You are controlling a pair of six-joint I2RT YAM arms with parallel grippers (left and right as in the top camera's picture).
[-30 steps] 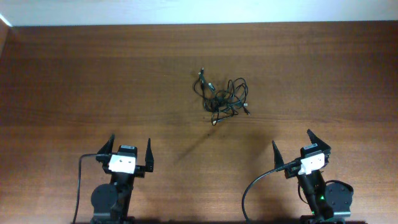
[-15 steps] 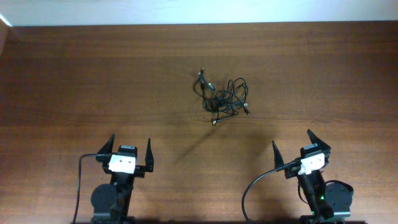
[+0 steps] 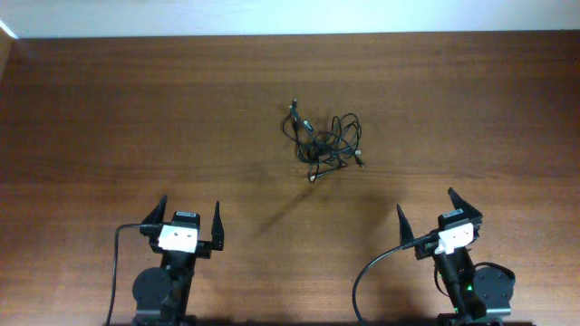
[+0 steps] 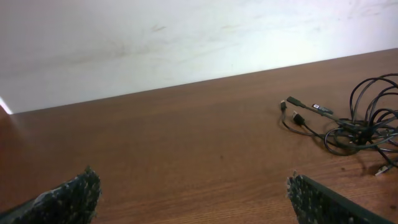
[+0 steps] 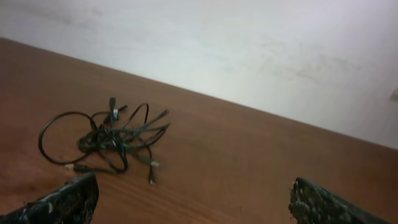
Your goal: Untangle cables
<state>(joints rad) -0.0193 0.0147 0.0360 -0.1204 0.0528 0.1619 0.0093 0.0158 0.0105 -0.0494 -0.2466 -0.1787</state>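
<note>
The cables (image 3: 326, 143) lie as a small tangled bundle of thin black cords with small plugs on the wooden table (image 3: 136, 118), past the middle. The bundle shows at the right in the left wrist view (image 4: 354, 121) and at the left in the right wrist view (image 5: 106, 140). My left gripper (image 3: 190, 222) is open and empty near the front edge, well short and left of the bundle. My right gripper (image 3: 437, 213) is open and empty near the front edge, short and right of the bundle. Their fingertips show apart in the wrist views, left gripper (image 4: 193, 193), right gripper (image 5: 193, 199).
A white wall (image 3: 290, 16) runs along the table's far edge. Thicker black arm cables (image 3: 116, 272) hang by each arm base at the front.
</note>
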